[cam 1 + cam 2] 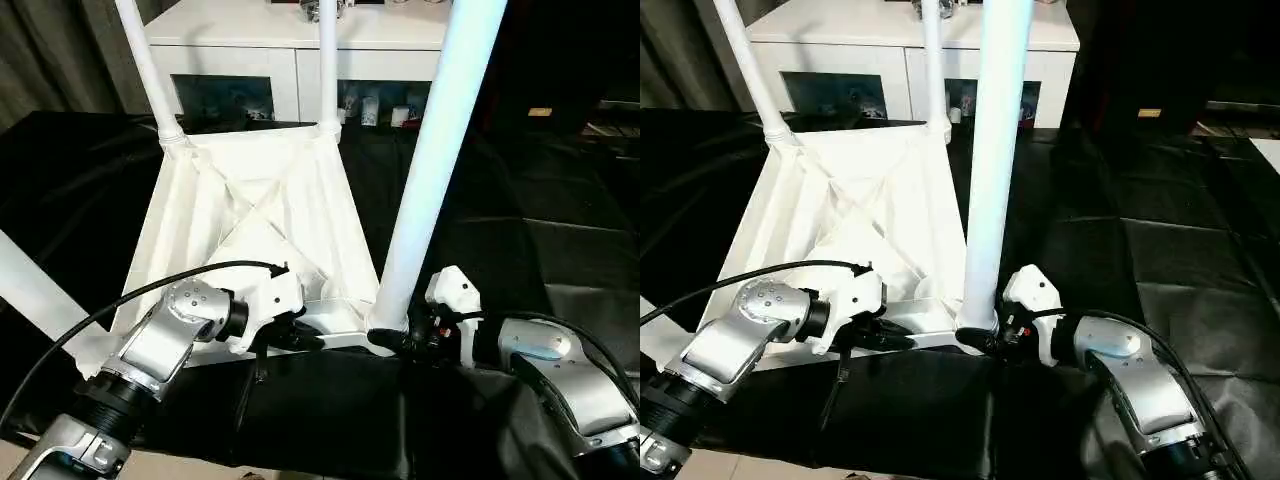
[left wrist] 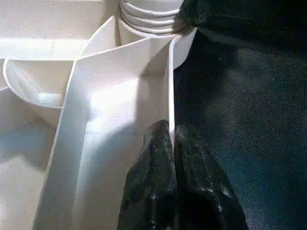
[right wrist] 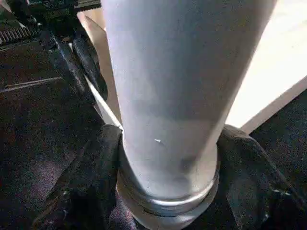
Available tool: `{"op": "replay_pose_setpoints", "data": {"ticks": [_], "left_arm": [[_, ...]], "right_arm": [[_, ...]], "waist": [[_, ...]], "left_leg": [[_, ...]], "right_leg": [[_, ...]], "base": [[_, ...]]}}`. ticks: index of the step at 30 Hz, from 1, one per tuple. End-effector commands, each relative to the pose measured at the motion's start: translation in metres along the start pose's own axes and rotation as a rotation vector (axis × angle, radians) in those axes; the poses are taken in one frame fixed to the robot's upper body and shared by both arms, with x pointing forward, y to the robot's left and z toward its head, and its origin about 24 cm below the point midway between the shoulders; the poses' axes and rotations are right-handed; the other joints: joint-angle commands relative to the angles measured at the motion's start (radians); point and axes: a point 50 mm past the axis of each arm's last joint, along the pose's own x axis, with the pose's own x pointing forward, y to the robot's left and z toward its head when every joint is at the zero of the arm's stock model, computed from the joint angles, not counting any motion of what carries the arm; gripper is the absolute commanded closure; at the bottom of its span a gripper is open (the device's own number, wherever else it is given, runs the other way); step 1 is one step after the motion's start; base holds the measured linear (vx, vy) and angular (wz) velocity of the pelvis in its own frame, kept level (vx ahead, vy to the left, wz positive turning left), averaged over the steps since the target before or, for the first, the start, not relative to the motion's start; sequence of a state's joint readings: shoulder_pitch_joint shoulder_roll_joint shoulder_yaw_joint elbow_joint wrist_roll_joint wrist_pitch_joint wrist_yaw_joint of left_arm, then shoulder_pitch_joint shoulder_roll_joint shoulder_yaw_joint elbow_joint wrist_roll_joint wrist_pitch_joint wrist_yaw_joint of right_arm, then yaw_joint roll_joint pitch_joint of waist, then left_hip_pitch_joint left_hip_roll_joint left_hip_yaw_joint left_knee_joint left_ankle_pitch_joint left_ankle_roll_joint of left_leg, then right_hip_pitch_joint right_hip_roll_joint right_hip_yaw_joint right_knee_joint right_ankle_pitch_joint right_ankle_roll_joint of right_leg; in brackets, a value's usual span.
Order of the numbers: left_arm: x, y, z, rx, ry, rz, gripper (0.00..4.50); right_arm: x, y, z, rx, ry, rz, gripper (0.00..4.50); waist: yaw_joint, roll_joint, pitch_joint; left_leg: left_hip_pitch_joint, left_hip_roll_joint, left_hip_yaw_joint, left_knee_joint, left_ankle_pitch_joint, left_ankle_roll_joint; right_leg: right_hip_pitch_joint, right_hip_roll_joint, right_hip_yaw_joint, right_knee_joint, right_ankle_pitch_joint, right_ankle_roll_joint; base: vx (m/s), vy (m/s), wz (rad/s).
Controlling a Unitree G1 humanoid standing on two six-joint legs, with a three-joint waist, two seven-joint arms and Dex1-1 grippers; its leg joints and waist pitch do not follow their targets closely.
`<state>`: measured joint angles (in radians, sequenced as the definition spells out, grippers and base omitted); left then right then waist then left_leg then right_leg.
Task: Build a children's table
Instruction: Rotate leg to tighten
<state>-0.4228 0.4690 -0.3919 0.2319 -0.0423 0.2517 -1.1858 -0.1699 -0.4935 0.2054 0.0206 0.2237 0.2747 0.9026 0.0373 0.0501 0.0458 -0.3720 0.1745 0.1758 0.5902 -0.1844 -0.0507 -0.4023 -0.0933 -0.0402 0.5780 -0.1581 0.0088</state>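
A robot steadied an upside-down white tabletop (image 1: 255, 225) while seating a leg at its near right corner.

The tabletop lay ribbed side up on a bench (image 1: 560, 250) draped in black, its long axis running from near to far. The left gripper (image 2: 171, 143) had its fingers narrowed onto the thin near rim, likely to stop the top sliding. The right gripper (image 3: 163, 191) had its fingers clasped around the base of the near right leg (image 1: 430, 170), just above the corner socket, probably to press or twist it home. That leg stood almost upright, leaning slightly right. Two far legs (image 1: 150, 70) also pointed up from their sockets, and another leg (image 1: 35, 285) slanted at the near left. A white cabinet (image 1: 250, 50) stood beyond the bench.
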Motion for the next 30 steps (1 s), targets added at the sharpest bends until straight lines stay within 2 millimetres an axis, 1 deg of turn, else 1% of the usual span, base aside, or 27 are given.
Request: {"op": "replay_pose_setpoints", "data": {"ticks": [1,2,3,4,5,6,7,8,9,10,11,12,13,14,16,17,18,19,20,21,22,23,24,25,27,29,30], "left_arm": [[0.003,-0.002,-0.001,-0.002,0.015,-0.028,4.5],[0.004,-0.002,-0.001,-0.004,0.014,-0.024,4.5],[0.005,0.001,-0.001,-0.035,0.003,0.022,4.5],[0.008,0.005,0.0,-0.069,-0.014,0.074,4.5],[0.011,0.008,0.001,-0.1,-0.027,0.118,4.5],[0.019,0.013,0.005,-0.134,-0.039,0.201,4.5],[0.02,0.014,0.005,-0.138,-0.04,0.211,4.5],[0.024,0.016,0.007,-0.155,-0.046,0.249,4.5],[0.028,0.017,0.009,-0.17,-0.05,0.271,4.5],[0.03,0.017,0.01,-0.18,-0.053,0.286,4.5],[0.038,0.019,0.014,-0.22,-0.066,0.339,4.5],[0.045,0.02,0.017,-0.252,-0.078,0.377,4.5],[0.045,0.02,0.017,-0.252,-0.078,0.377,4.5],[0.056,0.021,0.023,-0.278,-0.091,0.429,4.5],[0.07,0.02,0.031,-0.276,-0.096,0.461,4.5],[0.071,0.019,0.032,-0.265,-0.097,0.461,4.5],[0.07,0.02,0.032,-0.245,-0.095,0.462,4.5],[0.07,0.02,0.032,-0.24,-0.093,0.461,4.5],[0.068,0.02,0.032,-0.221,-0.087,0.46,4.5],[0.066,0.02,0.03,-0.219,-0.08,0.461,4.5],[0.064,0.021,0.029,-0.214,-0.072,0.461,4.5],[0.062,0.021,0.027,-0.193,-0.06,0.455,4.5],[0.061,0.021,0.027,-0.19,-0.054,0.456,4.5],[0.059,0.021,0.026,-0.189,-0.052,0.451,4.5],[0.056,0.02,0.024,-0.171,-0.047,0.426,4.5],[0.052,0.017,0.02,-0.148,-0.031,0.4,4.5],[0.048,0.016,0.017,-0.14,-0.021,0.376,4.5]], "right_arm": [[-0.001,-0.005,-0.002,0.003,0.025,-0.034,1.86],[-0.001,-0.006,-0.002,0.003,0.026,-0.039,1.86],[0.003,-0.01,-0.005,-0.006,0.047,-0.109,1.86],[0.007,-0.016,-0.006,0.005,0.045,-0.198,1.86],[0.01,-0.02,-0.007,0.017,0.044,-0.273,1.86],[0.019,-0.026,-0.007,0.078,0.026,-0.408,1.86],[0.02,-0.027,-0.007,0.088,0.023,-0.422,1.86],[0.025,-0.028,-0.007,0.13,0.01,-0.48,1.86],[0.029,-0.029,-0.006,0.153,0.006,-0.523,1.86],[0.031,-0.029,-0.006,0.168,0.004,-0.551,1.86],[0.037,-0.03,-0.006,0.214,0.003,-0.639,1.86],[0.042,-0.029,-0.007,0.253,0.012,-0.705,1.86],[0.042,-0.029,-0.007,0.253,0.012,-0.705,1.86],[0.053,-0.025,-0.007,0.305,0.011,-0.77,1.86],[0.074,-0.013,0.001,0.31,-0.005,-0.757,1.87],[0.077,-0.011,0.004,0.301,-0.018,-0.741,1.87],[0.08,-0.008,0.01,0.293,-0.069,-0.687,1.87],[0.08,-0.008,0.012,0.286,-0.078,-0.679,1.87],[0.079,-0.007,0.016,0.27,-0.103,-0.662,1.31],[0.076,-0.008,0.017,0.275,-0.12,-0.664,1.31],[0.074,-0.009,0.018,0.277,-0.129,-0.671,1.17],[0.07,-0.012,0.019,0.256,-0.129,-0.684,1.11],[0.069,-0.013,0.02,0.25,-0.131,-0.688,0.89],[0.067,-0.014,0.021,0.245,-0.134,-0.692,0.89],[0.061,-0.019,0.023,0.209,-0.139,-0.694,0.7],[0.053,-0.022,0.024,0.125,-0.108,-0.665,0.59],[0.047,-0.023,0.026,0.1,-0.109,-0.608,0.59]], "waist": [[-0.001,-0.01,-0.059],[-0.001,-0.01,-0.059],[-0.003,-0.01,-0.056],[-0.005,-0.011,-0.055],[-0.008,-0.01,-0.05],[-0.014,-0.012,-0.05],[-0.021,-0.013,-0.049],[-0.025,-0.015,-0.05],[-0.029,-0.016,-0.049],[-0.032,-0.016,-0.047],[-0.035,-0.015,-0.048],[-0.038,-0.017,-0.048],[-0.036,-0.015,-0.049],[-0.037,-0.017,-0.049],[-0.038,-0.016,-0.047],[-0.034,-0.015,-0.051],[-0.033,-0.013,-0.05],[-0.033,-0.013,-0.05],[-0.032,-0.013,-0.051],[-0.032,-0.013,-0.051],[-0.033,-0.012,-0.051],[-0.032,-0.012,-0.05],[-0.033,-0.012,-0.05],[-0.033,-0.012,-0.05],[-0.034,-0.013,-0.049],[-0.035,-0.013,-0.048],[-0.034,-0.012,-0.048]], "left_leg": [[0.01,0.043,-0.011,-0.078,-0.274,0.046],[0.01,0.043,-0.011,-0.079,-0.274,0.046],[0.01,0.042,-0.01,-0.08,-0.29,0.038],[0.01,0.041,-0.011,-0.08,-0.3,0.034],[0.011,0.04,-0.011,-0.082,-0.321,0.018],[0.009,0.037,-0.01,-0.082,-0.331,0.01],[0.008,0.034,-0.016,-0.084,-0.357,-0.009],[0.01,0.033,-0.02,-0.085,-0.369,-0.017],[0.013,0.033,-0.019,-0.084,-0.386,-0.014],[0.013,0.033,-0.018,-0.084,-0.391,-0.013],[0.014,0.032,-0.019,-0.083,-0.395,-0.011],[0.01,0.031,-0.017,-0.084,-0.375,-0.013],[0.016,0.03,-0.019,-0.083,-0.383,-0.014],[0.017,0.029,-0.018,-0.082,-0.391,-0.012],[0.015,0.029,-0.019,-0.083,-0.398,-0.01],[0.018,0.029,-0.02,-0.083,-0.4,-0.011],[0.013,0.029,-0.021,-0.086,-0.398,-0.005],[0.013,0.029,-0.021,-0.086,-0.398,-0.005],[0.011,0.031,-0.021,-0.087,-0.395,0.0],[0.009,0.031,-0.02,-0.087,-0.39,0.003],[0.009,0.031,-0.019,-0.088,-0.391,0.004],[0.007,0.03,-0.02,-0.088,-0.393,0.007],[0.008,0.03,-0.019,-0.088,-0.397,0.007],[0.008,0.03,-0.019,-0.088,-0.397,0.007],[0.006,0.03,-0.021,-0.089,-0.396,0.006],[0.006,0.031,-0.022,-0.09,-0.401,0.003],[0.005,0.032,-0.021,-0.09,-0.398,0.005]], "right_leg": [[0.043,-0.039,0.028,-0.057,-0.245,-0.228],[0.043,-0.039,0.028,-0.057,-0.246,-0.229],[0.04,-0.038,0.027,-0.059,-0.27,-0.227],[0.041,-0.038,0.026,-0.06,-0.288,-0.224],[0.037,-0.039,0.026,-0.065,-0.333,-0.217],[0.036,-0.038,0.025,-0.067,-0.362,-0.209],[0.037,-0.04,0.021,-0.072,-0.43,-0.183],[0.038,-0.039,0.019,-0.076,-0.466,-0.157],[0.031,-0.039,0.02,-0.083,-0.482,-0.145],[0.029,-0.038,0.022,-0.084,-0.487,-0.143],[0.028,-0.038,0.021,-0.086,-0.495,-0.142],[0.027,-0.035,0.021,-0.087,-0.489,-0.136],[0.023,-0.037,0.02,-0.089,-0.5,-0.134],[0.022,-0.035,0.02,-0.092,-0.509,-0.126],[0.02,-0.035,0.019,-0.095,-0.522,-0.116],[0.02,-0.035,0.019,-0.095,-0.518,-0.107],[0.023,-0.035,0.02,-0.094,-0.498,-0.103],[0.023,-0.035,0.02,-0.094,-0.498,-0.103],[0.024,-0.034,0.022,-0.091,-0.466,-0.105],[0.025,-0.034,0.022,-0.088,-0.446,-0.11],[0.025,-0.034,0.023,-0.088,-0.441,-0.113],[0.027,-0.035,0.022,-0.088,-0.446,-0.112],[0.026,-0.035,0.022,-0.09,-0.459,-0.109],[0.026,-0.035,0.022,-0.09,-0.459,-0.109],[0.027,-0.037,0.021,-0.092,-0.483,-0.106],[0.027,-0.037,0.021,-0.093,-0.499,-0.098],[0.027,-0.037,0.022,-0.092,-0.495,-0.097]], "base": [[0.0,0.0,0.0],[0.0,0.0,0.0],[0.0,0.0,0.0],[0.0,0.0,0.0],[0.0,0.0,0.0],[0.0,0.0,0.0],[-0.053,-0.001,-0.1],[-0.053,-0.001,-0.1],[0.0,0.0,0.0],[0.0,0.0,0.0],[0.0,0.0,0.0],[0.0,0.0,0.0],[0.0,0.0,0.0],[0.0,0.0,0.0],[0.0,0.0,0.0],[0.0,0.0,0.0],[0.0,0.0,0.0],[0.0,0.0,0.0],[0.0,0.0,0.0],[0.0,0.0,0.0],[0.0,0.0,0.0],[0.0,0.0,0.0],[0.0,0.0,0.0],[0.0,0.0,0.0],[0.0,0.0,0.0],[0.0,0.0,0.0],[0.0,0.0,0.0]]}}
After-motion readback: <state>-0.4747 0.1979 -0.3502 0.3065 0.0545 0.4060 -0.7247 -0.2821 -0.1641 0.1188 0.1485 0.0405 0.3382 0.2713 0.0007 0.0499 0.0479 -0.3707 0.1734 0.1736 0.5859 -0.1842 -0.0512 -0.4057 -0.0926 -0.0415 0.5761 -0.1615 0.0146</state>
